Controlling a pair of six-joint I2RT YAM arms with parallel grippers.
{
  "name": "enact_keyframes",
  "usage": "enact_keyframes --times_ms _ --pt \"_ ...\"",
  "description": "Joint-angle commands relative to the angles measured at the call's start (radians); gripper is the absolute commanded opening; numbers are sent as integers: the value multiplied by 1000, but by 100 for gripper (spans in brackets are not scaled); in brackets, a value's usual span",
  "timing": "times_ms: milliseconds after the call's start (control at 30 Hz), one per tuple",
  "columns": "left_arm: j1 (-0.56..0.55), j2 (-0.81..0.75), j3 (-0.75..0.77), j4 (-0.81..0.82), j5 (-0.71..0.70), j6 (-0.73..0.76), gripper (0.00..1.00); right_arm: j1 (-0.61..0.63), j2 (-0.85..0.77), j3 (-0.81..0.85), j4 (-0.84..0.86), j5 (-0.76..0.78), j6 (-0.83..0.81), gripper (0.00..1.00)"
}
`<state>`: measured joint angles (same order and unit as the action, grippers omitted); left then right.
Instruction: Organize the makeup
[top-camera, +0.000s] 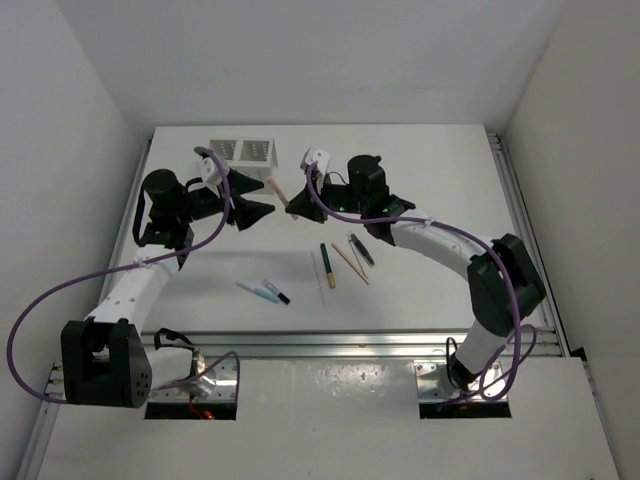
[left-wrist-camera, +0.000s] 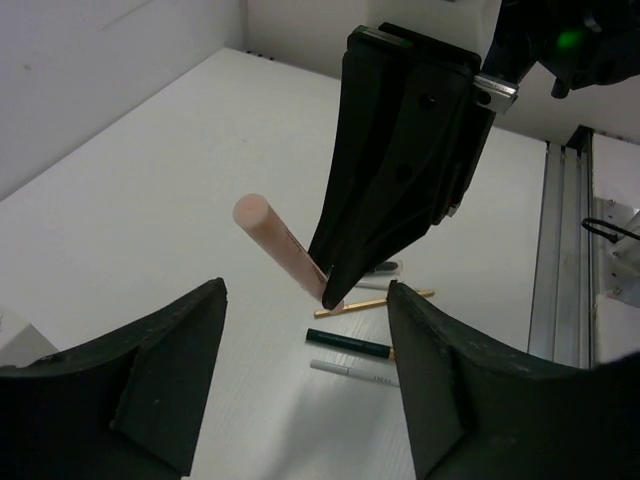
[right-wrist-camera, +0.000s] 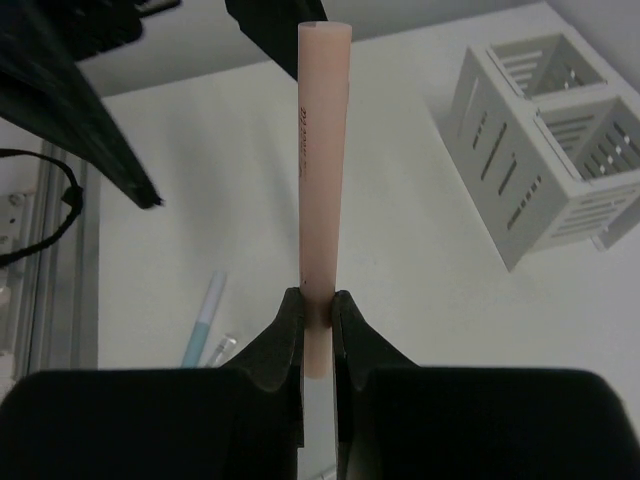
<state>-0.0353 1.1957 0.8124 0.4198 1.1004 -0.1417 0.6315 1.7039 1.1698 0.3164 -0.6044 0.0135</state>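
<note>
My right gripper is shut on the lower end of a pink makeup stick, holding it above the table. My left gripper faces it, jaws apart, with nothing gripped. The stick points its free end toward that gap and touches neither finger. On the table lie a tan stick, a dark one with a gold end, a thin white one, a black one, a pale blue one and a dark one.
A white slotted two-compartment box stands at the back, just behind the left gripper. A metal rail runs along the table's right edge. The right gripper's black fingers fill the upper middle of the left wrist view.
</note>
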Motion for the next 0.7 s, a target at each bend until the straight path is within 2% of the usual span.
enact_keyframes --times_ms 0,33,67,233,300,333,367,433,467,500,633,667 --pt "-27 -4 2 77 20 -24 69 23 17 8 160 -55 31 0" --pt "-28 -4 2 77 10 -24 62 27 22 8 171 -57 52 0" --pt "-28 -4 2 77 -16 -24 59 30 32 8 188 -64 54 0" --pt "-37 -4 -18 138 -62 -67 56 43 51 22 188 -83 52 0" --pt "-37 -4 -27 139 -72 -67 49 45 51 19 187 -90 57 0" --pt "-37 -4 -27 139 -73 -67 45 45 54 14 190 -90 62 0" --pt "-37 -4 -27 139 -73 -67 34 46 51 13 193 -90 62 0" --pt "-37 -4 -27 126 -73 -46 20 46 54 11 207 -87 66 0" --pt "-37 -4 -27 108 -73 -36 7 46 56 13 207 -86 71 0" --pt "-37 -4 -27 108 -85 -36 0 48 57 14 207 -84 71 0" --pt "-37 -4 -27 83 -99 -18 0 48 63 22 204 -71 74 0" --pt "-37 -4 -27 71 -111 -18 0 45 66 21 202 -57 71 8"
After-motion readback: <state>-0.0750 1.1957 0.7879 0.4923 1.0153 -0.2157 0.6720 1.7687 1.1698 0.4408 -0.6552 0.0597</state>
